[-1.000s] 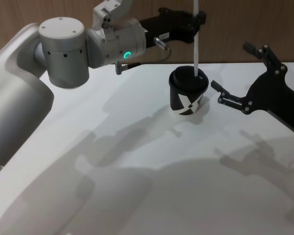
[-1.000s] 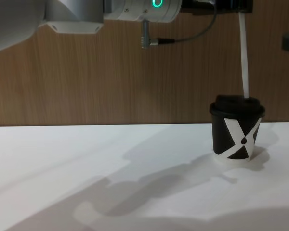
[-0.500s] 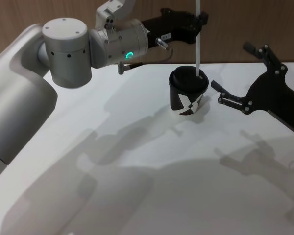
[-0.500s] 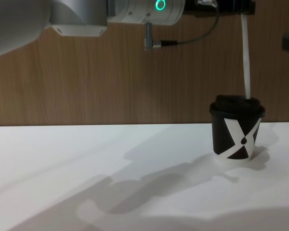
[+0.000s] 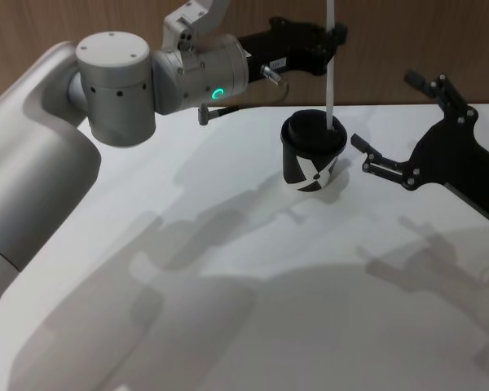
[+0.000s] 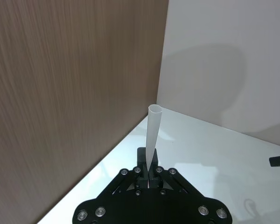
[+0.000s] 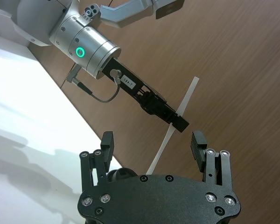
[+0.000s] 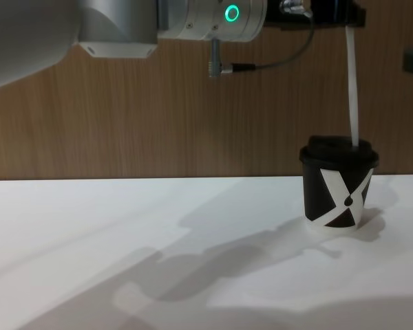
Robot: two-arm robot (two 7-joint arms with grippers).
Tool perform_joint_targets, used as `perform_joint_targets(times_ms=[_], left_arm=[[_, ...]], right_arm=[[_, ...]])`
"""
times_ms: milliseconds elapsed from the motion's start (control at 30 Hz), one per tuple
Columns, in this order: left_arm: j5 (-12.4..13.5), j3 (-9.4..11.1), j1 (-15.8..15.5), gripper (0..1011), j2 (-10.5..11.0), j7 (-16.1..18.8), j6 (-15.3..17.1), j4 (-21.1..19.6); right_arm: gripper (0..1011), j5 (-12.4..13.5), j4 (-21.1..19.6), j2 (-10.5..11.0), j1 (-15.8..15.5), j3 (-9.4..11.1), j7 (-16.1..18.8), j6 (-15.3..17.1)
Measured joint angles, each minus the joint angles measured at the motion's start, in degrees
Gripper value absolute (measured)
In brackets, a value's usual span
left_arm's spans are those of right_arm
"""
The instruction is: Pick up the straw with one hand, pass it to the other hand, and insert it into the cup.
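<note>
The black cup with a white X pattern and domed lid stands on the white table, seen side-on as the cup. The white straw hangs nearly upright over it, its lower end at the lid's right part; whether it has entered the lid I cannot tell. My left gripper is shut on the straw high up, with the top of the straw sticking out past the fingers. My right gripper stands open just right of the cup, nothing between its fingers.
A wooden wall runs behind the table's far edge, close behind the cup. My left arm's big grey joints hang over the table's left rear. The near half of the table carries just the arms' shadows.
My left arm has shifted a little to the right, carrying the straw's lower end slightly right and down on the lid. The right gripper and the cup have stayed put.
</note>
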Motion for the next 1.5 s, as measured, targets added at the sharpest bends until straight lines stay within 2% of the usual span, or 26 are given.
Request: perform_joint_targets(times_ms=[700, 1300, 1467, 1500], left_arm=[[1.2, 0.0, -0.2, 7, -1.6, -0.9, -0.7, 3.4], [2.2, 0.2, 1.0, 8, -2.7, -0.7, -0.4, 5.2], [2.3, 0.2, 1.2, 95, -2.8, -0.7, -0.3, 5.3], [2.3, 0.2, 1.2, 145, -2.8, -0.7, -0.2, 5.4]], right_arm=[[1001, 0.0, 0.0, 0.0, 0.0, 0.0, 0.0, 0.0], [1001, 0.0, 0.0, 0.0, 0.0, 0.0, 0.0, 0.0], [1001, 0.0, 0.0, 0.0, 0.0, 0.0, 0.0, 0.0], [1001, 0.0, 0.0, 0.0, 0.0, 0.0, 0.0, 0.0]])
